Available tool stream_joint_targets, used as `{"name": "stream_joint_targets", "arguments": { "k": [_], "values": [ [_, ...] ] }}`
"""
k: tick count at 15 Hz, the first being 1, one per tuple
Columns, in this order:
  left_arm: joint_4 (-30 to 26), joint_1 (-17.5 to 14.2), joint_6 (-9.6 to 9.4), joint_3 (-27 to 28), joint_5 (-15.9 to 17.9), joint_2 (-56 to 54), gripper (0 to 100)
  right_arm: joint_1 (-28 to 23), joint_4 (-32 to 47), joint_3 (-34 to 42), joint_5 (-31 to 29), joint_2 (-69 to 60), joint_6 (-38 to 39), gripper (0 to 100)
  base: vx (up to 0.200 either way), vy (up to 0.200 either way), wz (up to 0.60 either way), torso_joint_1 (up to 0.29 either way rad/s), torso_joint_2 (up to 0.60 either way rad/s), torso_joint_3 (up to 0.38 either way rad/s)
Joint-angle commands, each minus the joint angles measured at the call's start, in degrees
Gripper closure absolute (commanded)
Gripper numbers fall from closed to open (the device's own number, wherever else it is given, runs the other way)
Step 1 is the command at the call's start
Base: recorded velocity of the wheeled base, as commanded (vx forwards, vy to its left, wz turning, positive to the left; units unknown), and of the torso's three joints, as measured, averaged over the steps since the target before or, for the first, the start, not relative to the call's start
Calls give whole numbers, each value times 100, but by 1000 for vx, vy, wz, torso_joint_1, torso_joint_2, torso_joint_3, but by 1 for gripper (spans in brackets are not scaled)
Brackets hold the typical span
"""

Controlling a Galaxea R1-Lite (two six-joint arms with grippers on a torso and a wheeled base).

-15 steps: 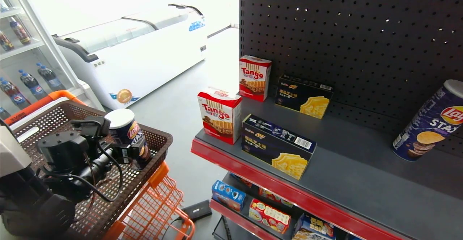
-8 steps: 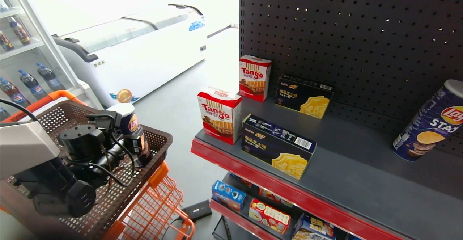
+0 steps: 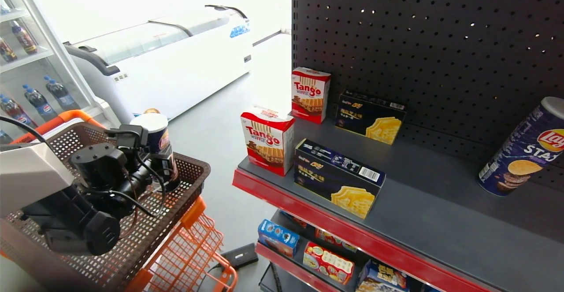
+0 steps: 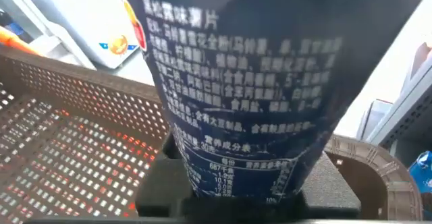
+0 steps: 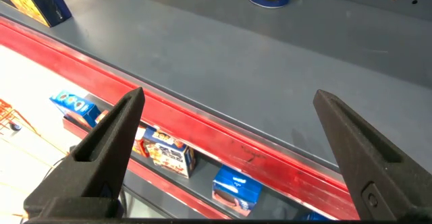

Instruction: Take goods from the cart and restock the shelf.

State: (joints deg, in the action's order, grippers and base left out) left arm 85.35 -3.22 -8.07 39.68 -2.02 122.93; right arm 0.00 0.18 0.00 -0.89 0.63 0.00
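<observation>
**Left gripper (image 3: 166,167) closed on a chips can above the cart**

The left gripper's fingers clasp the middle of a dark blue chips can (image 3: 154,134). The can stands nearly upright, white lid on top, over the far corner of the brown perforated basket (image 3: 194,165) that sits on the orange cart (image 3: 194,243). In the left wrist view the can's printed back (image 4: 243,82) rises from the gripper, with the basket mesh beneath it.

The right gripper (image 5: 229,96) hangs with its jaws spread wide and nothing between them, above the red front edge of the shelf (image 3: 440,212).

On the grey shelf board, two red-and-white wafer boxes (image 3: 268,140) stand toward the end nearest the cart, and two dark biscuit boxes (image 3: 337,177) stand just beside them. A second chips can (image 3: 524,151) stands upright near the pegboard back (image 3: 418,32), well apart from the boxes. Small packets (image 3: 328,261) lie on the tier below. A white chest freezer (image 3: 167,63) stands on the floor beyond the cart.
</observation>
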Motion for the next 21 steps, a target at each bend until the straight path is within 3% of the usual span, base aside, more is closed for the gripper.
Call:
{"name": "stream_joint_targets", "arguments": {
  "k": [1, 4, 5, 7, 11, 12, 15, 16, 18, 21],
  "values": [
    [-589, 14, 7, 119, 27, -841, 100, 0, -1, 0, 1, 7, 0, 0, 0, 0, 0, 0, 0, 0],
    [-1556, 76, 34, 260, 62, -1623, 100, 0, -1, 0, 1, 7, 0, 0, 0, 0, 0, 0, 0, 0],
    [-2031, 120, 60, 339, 229, -2054, 100, 0, -1, 0, 1, 7, 0, 0, 0, 0, 0, 0, 0, 0],
    [-2532, 137, 157, 321, 475, -2581, 100, 0, -1, 0, 1, 7, 0, 0, 0, 0, 0, 0, 0, 0],
    [-3323, 278, 165, 136, 932, -3363, 100, 0, -1, 0, 1, 7, 0, 0, 0, 0, 0, 0, 0, 0],
    [-3499, 445, 165, 31, 967, -3574, 100, 0, -1, 0, 1, 7, 0, 0, 0, 0, 0, 0, 0, 0],
    [-3314, 832, 183, -22, 993, -3706, 100, 0, -1, 0, 1, 7, 0, 0, 0, 0, 0, 0, 0, 0],
    [-3314, 1148, 288, -101, 993, -3715, 100, 0, -1, 0, 1, 7, 0, 0, 0, 0, 0, 0, 0, 0],
    [-3332, 1438, 359, -110, 1029, -3812, 100, 0, -1, 0, 1, 7, 0, 0, 0, 0, 0, 0, 0, 0],
    [-3358, 2335, 385, -180, 1204, -4084, 100, 0, -1, 0, 1, 7, 0, 0, 0, 0, 0, 0, 0, 0]
  ]
}}
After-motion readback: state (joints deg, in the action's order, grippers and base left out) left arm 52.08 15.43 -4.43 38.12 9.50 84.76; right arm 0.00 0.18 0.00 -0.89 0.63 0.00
